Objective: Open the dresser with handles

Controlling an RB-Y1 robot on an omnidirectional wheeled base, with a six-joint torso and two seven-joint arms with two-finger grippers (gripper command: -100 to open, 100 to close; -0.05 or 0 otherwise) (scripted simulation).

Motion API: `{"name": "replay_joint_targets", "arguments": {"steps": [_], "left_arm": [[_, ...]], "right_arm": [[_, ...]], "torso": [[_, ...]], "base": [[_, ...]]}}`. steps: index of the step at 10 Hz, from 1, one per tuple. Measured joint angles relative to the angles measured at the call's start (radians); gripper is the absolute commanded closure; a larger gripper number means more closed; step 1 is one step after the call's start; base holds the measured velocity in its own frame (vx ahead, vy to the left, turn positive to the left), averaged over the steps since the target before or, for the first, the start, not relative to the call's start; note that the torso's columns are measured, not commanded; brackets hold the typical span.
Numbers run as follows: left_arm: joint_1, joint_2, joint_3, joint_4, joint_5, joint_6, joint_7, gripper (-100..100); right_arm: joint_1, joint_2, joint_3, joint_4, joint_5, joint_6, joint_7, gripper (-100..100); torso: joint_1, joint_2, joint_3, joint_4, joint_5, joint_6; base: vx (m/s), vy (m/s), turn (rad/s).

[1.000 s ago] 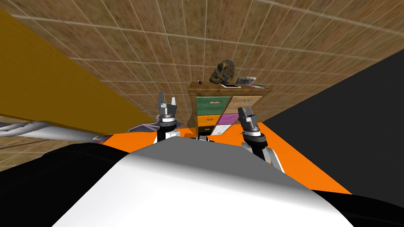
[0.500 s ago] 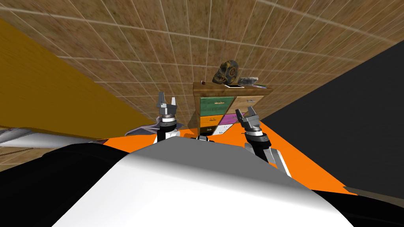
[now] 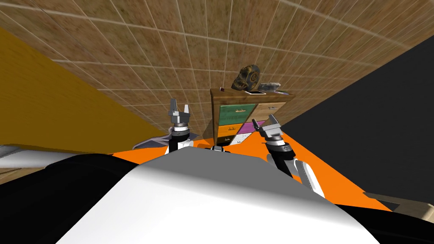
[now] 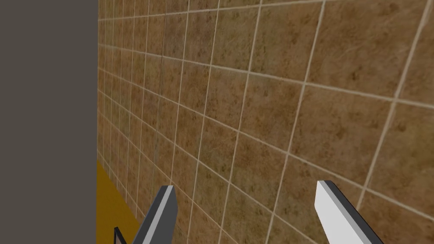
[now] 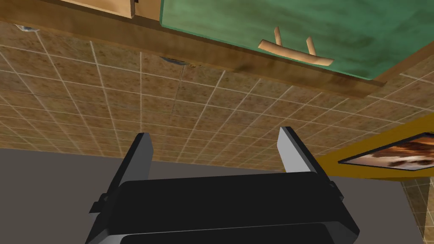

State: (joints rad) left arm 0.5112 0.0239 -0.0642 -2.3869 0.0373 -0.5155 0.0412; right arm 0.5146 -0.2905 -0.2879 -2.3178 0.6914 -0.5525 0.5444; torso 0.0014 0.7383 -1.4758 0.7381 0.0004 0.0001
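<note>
The dresser point(image 3: 237, 116) stands against the tiled wall point(image 3: 169, 51), with all its drawers closed. The right tool point(image 3: 265, 121), fingers spread and empty, points near the green drawer's handle point(image 5: 295, 53) but is apart from it. The left tool point(image 3: 179, 105) is likewise spread. Grasping and pulling remain.

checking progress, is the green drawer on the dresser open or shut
Shut: the green drawer sits flush in the dresser; nothing grips its handle.

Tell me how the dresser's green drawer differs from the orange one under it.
Colour: the green drawer front against the orange drawer front. Place: the green one is in the top row, the orange one directly beneath. Size: the green front looks taller than the orange. Both carry a pale bar handle.
</note>
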Motion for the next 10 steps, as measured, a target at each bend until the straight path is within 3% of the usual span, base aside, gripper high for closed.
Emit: {"name": "replay_joint_targets", "arguments": {"steps": [10], "left_arm": [[0.0, 0.0, 0.0, 0.0, 0.0, 0.0, 0.0, 0]], "right_arm": [[-0.033, -0.051, -0.123, 0.052, 0.238, 0.025, 0.243, -100]], "torso": [[-0.003, 0.0, 0.0, 0.0, -0.001, 0.0]], "base": [[0.002, 0.119, -0.027]]}}
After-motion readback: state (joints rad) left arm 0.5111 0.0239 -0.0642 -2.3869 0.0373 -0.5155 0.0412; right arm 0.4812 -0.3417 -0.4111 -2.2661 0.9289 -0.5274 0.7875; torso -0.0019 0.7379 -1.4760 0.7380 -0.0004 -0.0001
